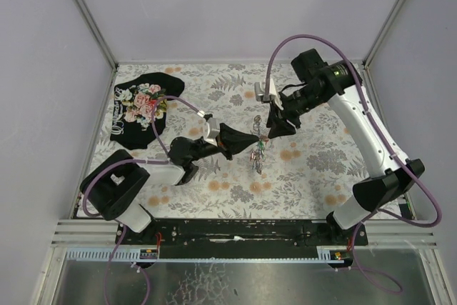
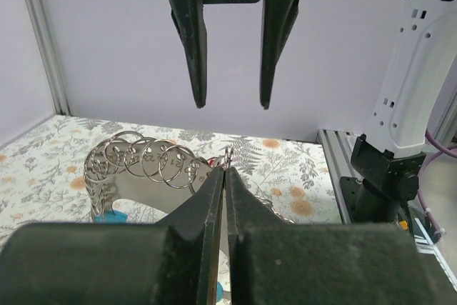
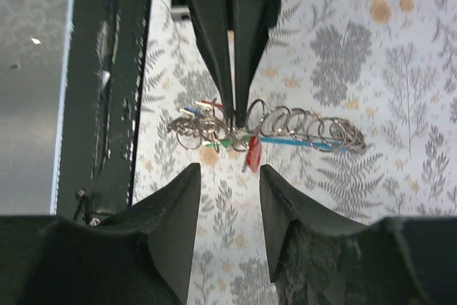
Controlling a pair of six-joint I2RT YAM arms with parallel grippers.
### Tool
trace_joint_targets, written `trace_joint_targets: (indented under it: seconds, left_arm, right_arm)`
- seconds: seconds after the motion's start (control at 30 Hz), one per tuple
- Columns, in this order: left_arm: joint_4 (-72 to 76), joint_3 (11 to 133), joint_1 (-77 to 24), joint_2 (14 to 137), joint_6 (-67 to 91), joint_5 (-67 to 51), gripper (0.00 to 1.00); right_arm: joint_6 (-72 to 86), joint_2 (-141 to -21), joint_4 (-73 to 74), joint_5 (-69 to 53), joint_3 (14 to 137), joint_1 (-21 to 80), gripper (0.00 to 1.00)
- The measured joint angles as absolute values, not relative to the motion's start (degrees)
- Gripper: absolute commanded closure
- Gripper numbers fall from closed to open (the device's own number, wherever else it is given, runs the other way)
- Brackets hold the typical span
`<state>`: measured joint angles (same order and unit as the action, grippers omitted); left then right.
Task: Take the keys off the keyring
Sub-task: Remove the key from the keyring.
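Over the middle of the table (image 1: 314,169), your left gripper (image 3: 232,108) is clamped on the keyring (image 3: 307,143); its long axis runs crosswise to your right gripper (image 3: 228,176) (jaws parted, empty), which sits just short of the keys (image 3: 252,153).

The table (image 1: 321,169) is covered with a fern-and-flower patterned sheet and is enclosed by plain pale lilac walls (image 1: 235,5) framed with metal posts (image 1: 86,16).

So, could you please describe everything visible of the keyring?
The keyring is a flat plate with a row of thin silvery metal rings through holes along its edge, with a light-blue strip alongside. It stretches over the table, one ring pinched in the shut left gripper, where coloured keys cluster. The open right gripper is clear of it.
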<state>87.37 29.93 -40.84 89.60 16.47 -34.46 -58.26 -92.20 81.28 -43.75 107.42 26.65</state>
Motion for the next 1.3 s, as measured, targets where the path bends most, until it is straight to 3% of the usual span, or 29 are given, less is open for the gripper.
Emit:
trace_joint_targets:
  seconds: [0.27,0.7,1.3]
  left_arm:
    - [87.4,29.6,-40.8,86.5,18.1,-34.0,1.00]
    - [87.4,29.1,-40.8,81.2,20.9,-30.5,1.00]
    - [87.4,28.5,-40.8,79.0,26.3,-24.6,1.00]
  right_arm:
    - [-53.4,-86.9,74.5,-56.8,100.0,25.0,0.58]
    - [-42.3,-83.0,59.1,-62.7,93.1,24.3,0.62]
    - [-42.2,-82.5,55.7,-63.5,92.3,24.3,0.68]
